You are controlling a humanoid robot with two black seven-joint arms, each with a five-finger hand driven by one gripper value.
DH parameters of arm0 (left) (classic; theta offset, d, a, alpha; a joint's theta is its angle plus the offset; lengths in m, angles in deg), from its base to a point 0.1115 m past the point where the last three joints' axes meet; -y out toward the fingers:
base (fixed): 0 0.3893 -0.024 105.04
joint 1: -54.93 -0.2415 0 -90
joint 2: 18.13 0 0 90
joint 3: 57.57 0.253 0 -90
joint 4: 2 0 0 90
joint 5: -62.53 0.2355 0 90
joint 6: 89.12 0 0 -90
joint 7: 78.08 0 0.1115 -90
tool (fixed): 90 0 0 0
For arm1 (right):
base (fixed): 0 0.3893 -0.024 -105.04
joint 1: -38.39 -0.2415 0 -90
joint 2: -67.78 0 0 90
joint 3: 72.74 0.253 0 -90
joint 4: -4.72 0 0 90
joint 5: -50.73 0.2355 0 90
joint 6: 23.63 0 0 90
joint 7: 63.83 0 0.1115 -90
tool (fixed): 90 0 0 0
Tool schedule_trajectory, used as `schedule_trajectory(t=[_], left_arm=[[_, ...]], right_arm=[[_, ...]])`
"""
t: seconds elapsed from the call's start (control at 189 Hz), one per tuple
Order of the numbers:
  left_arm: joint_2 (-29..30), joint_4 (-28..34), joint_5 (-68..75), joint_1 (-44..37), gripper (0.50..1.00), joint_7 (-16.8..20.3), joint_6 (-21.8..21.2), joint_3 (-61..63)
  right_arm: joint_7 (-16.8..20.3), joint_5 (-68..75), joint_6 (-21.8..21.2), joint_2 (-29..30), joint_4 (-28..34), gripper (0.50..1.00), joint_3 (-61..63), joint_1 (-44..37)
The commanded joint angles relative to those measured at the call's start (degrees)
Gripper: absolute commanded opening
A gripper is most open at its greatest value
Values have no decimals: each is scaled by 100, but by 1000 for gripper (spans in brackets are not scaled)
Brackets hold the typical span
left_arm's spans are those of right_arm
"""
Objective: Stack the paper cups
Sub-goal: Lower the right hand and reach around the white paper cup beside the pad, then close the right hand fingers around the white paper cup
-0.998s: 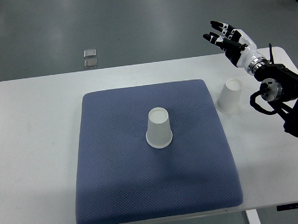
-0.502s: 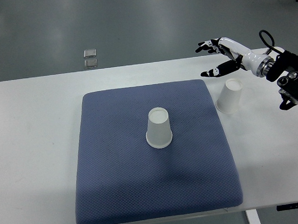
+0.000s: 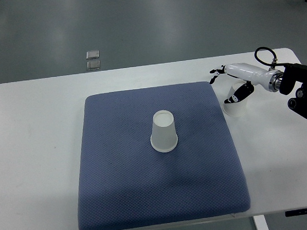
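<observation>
Reaching in from the right edge of the white table [image 3: 36, 131], the right hand [image 3: 233, 85] is still moving, open, at the paper cup near the edge [image 3: 232, 109], which stands upside down on bare tabletop just beside the right edge of the blue mat [image 3: 122, 199]. Only the upper part of that cup is hidden by the hand; its lower half shows clearly. The fingers [image 3: 216, 70] stick out open to the left of the cup, so the hand is not yet wrapped about it.

The other paper cup [image 3: 163, 131] stands upside down too, near the middle of the mat, well apart from the first one. No left arm shows.

This looks like the grasping step, with stacking not yet begun. The next move would call for a firm but gentle squeeze, since thin paper walls buckle easily, then a straight lift and a carry across the mat's right edge to lower this cup squarely over the one in the middle.
</observation>
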Motion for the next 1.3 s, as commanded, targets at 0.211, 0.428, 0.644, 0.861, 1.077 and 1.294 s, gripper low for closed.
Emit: schedule_trajectory(t=[0.211, 0.428, 0.644, 0.861, 1.077, 1.294], left_arm=[[0, 0, 0, 0, 1000, -1, 0, 1], [0, 9, 0, 0, 1000, 8, 0, 1], [0, 0, 0, 0, 1000, -1, 0, 1], [0, 0, 0, 0, 1000, -1, 0, 1], [0, 0, 0, 0, 1000, -1, 0, 1], [0, 0, 0, 0, 1000, -1, 0, 1]], right_arm=[[0, -563, 227, -38, -143, 915, -266, -128], [-8, -580, 376, -29, -460, 915, -794, -321], [-8, -686, 517, 33, -750, 915, -1128, -418], [-8, -756, 596, 41, -820, 915, -1225, -444], [-8, -818, 649, 50, -838, 913, -1268, -462], [-8, -818, 675, 50, -873, 901, -1268, -471]])
